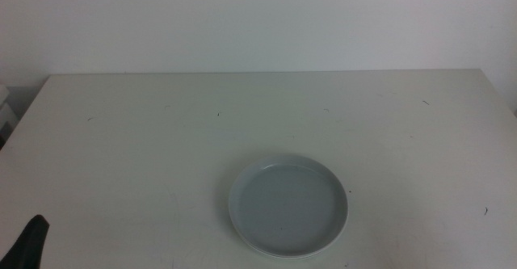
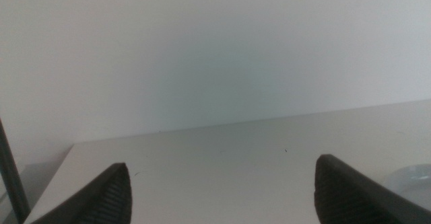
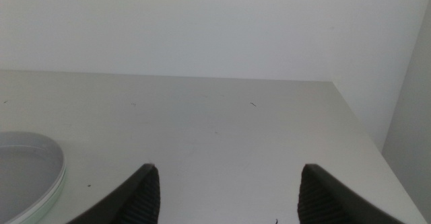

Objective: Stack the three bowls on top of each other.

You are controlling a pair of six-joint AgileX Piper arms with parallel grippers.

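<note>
The left gripper [image 2: 222, 190] hangs fairly high over the table [image 1: 161, 148] with its two dark jaws spread wide and nothing between them; in the middle view only a dark tip of it shows at the bottom left corner. Through its gap the left wrist view shows bare white tabletop running to a pale wall [image 2: 202, 49], and a sliver of the bowls' rim just past one jaw.

The right gripper [image 3: 229, 190] is out of the middle view. Its wrist view shows its jaws likewise spread apart and empty, above the near side of the table, with the rim of the bowls off to one side and well apart from the jaws.

The bowls [image 1: 288, 206] sit on the table in the near half, a little right of centre, well apart from the left gripper. What shows on top is one pale grey-blue bowl, shallow, round and upright. Along its near edge a whiter rim peeks out beneath it, so at least one more bowl lies nested under it; how many are below I cannot tell, and pale green shows on the stack's side below the top rim. Counted as separate items on the table, there is one stack only.

No brand, label or writing can be read anywhere. A few small dark specks mark the tabletop.
</note>
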